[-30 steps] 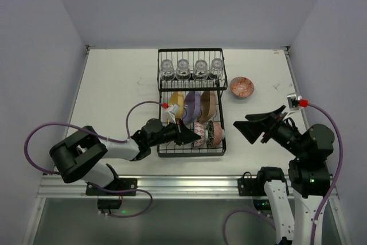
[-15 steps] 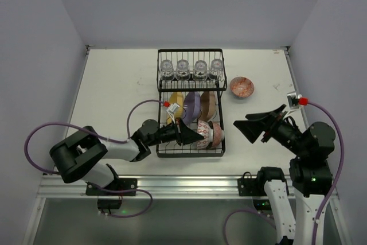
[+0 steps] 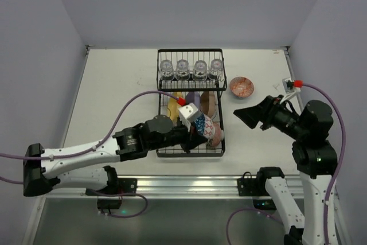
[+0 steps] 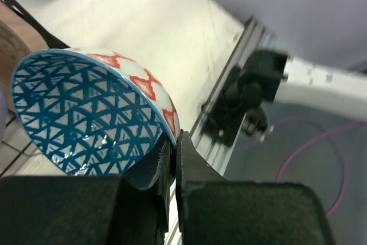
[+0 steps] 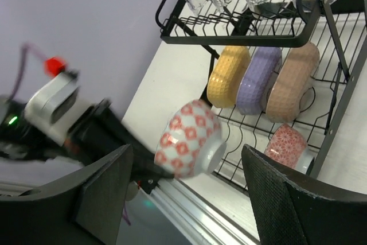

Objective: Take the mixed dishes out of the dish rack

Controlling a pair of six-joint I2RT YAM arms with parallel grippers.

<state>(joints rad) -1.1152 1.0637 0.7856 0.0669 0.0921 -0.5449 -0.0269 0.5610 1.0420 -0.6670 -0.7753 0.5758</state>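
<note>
My left gripper (image 3: 194,135) is shut on the rim of a bowl (image 3: 202,125) that is blue inside and red-patterned outside. It holds the bowl tilted above the front of the black dish rack (image 3: 162,97). The left wrist view shows the pinch (image 4: 174,142) on the bowl (image 4: 86,113). A pinkish bowl (image 5: 287,146) lies in the lower tray, which also holds the yellow (image 5: 229,78), purple (image 5: 257,78) and tan (image 5: 289,81) plates. Several glass cups (image 3: 191,67) stand on the upper shelf. My right gripper (image 3: 246,117) is open and empty, right of the rack.
A reddish bowl (image 3: 241,86) sits on the white table (image 3: 114,84), right of the rack's upper shelf. The aluminium rail (image 3: 189,185) runs along the near edge. Grey walls close in the table at the sides and back.
My left arm has lifted the blue-inside bowl up out of the rack's front. The right gripper has shifted slightly away and stays open.
</note>
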